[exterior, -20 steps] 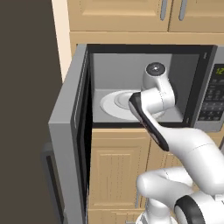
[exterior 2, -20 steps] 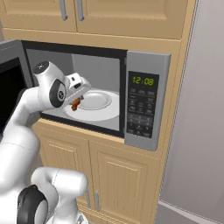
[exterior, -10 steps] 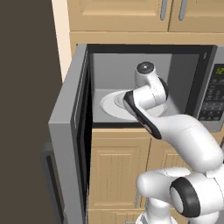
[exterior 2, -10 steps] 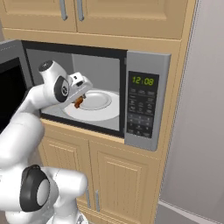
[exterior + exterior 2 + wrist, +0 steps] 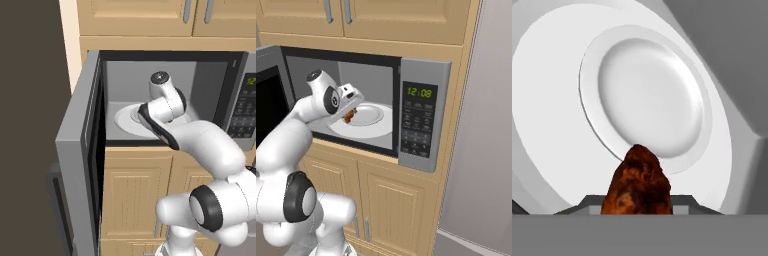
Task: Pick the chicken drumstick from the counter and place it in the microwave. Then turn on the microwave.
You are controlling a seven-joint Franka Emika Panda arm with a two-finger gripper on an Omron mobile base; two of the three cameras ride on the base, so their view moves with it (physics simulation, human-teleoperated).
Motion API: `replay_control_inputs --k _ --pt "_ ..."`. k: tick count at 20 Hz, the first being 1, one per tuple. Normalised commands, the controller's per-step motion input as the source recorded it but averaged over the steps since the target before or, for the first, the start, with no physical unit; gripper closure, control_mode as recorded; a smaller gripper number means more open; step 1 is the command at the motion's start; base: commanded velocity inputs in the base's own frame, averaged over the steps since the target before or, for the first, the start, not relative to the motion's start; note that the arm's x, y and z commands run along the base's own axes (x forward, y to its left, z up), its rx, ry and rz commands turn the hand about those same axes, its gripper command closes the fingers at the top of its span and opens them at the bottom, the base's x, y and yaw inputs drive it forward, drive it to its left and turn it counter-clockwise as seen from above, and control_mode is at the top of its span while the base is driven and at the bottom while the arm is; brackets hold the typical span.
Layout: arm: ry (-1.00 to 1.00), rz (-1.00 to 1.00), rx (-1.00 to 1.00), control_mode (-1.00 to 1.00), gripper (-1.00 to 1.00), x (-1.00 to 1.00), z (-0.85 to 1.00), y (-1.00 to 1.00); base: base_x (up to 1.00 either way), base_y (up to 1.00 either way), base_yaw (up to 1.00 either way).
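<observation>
claw (image 5: pixel 349 116) is inside the open microwave (image 5: pixel 421 75), clamped on the chicken drumstick (image 5: pixel 637 184). in the hand view the drumstick sticks up between the finger tips, reddish-brown, lumpy, pointing toward the white plate (image 5: pixel 649 95). the plate sits on the white round turntable (image 5: pixel 552 135) on the grey oven floor. in the right base view the drumstick (image 5: pixel 348 117) hangs just under the hand, above the near left part of the turntable (image 5: pixel 376 131), beside the plate rim (image 5: pixel 367 122); cannot tell whether it touches anything below. microwave door (image 5: pixel 82 150) is swung wide to the left, black window facing inward. keypad panel (image 5: pixel 418 122) on the right, green clock digits lit. arm (image 5: pixel 200 142) reaches in from the front, light wooden cabinets (image 5: pixel 401 200) below and above.
</observation>
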Motion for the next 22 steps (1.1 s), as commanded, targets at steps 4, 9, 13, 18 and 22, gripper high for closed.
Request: replay_control_inputs --k 4,9,13,18,22 --pt "0.11 0.0 0.0 -1.0 1.0 0.3 0.0 0.0 0.0 0.0 0.0" --pt "0.07 0.0 0.0 -1.0 1.0 0.26 -0.05 0.0 0.0 0.0 0.0" --pt "0.05 0.0 0.0 -1.0 1.0 0.22 -0.09 0.0 0.0 0.0 0.0" --pt "0.03 0.0 0.0 -1.0 1.0 0.21 -0.12 0.0 0.0 0.0 0.0" --pt "0.02 0.0 0.0 -1.0 1.0 0.19 -0.16 0.0 0.0 0.0 0.0"
